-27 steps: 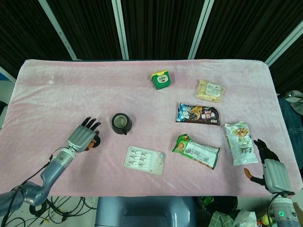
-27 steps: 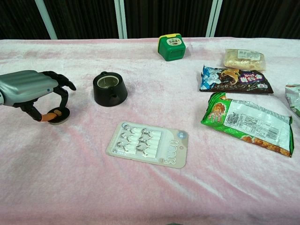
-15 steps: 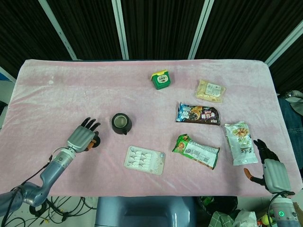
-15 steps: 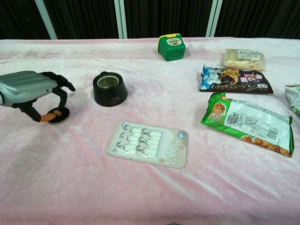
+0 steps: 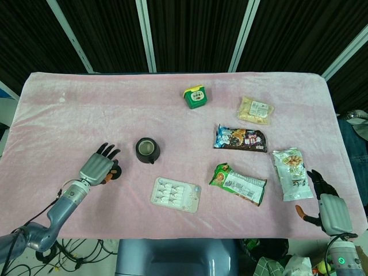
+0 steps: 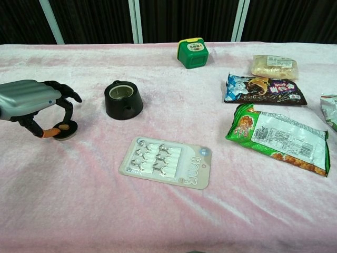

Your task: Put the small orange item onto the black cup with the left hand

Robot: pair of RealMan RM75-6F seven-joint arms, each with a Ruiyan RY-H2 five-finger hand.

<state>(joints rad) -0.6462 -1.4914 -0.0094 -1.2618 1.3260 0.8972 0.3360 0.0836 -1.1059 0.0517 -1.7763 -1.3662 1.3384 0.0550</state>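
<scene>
Two robot hands in view, left robot hand (image 6: pixel 31 100) arched over the small orange item (image 6: pixel 64 130) on the pink table (image 6: pixel 168 211), fingertips touching it, black cup (image 6: pixel 123 99) nearby, right robot hand (image 5: pixel 329 207) loosely spread, empty.

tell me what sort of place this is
Probably a robot test setup, not a home: a table under a pink plush cloth, dark curtain panels behind, and assorted items like a green snack bag laid out.

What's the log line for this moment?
left hand: over orange item, on cloth | cup: bare | right hand: idle
</scene>
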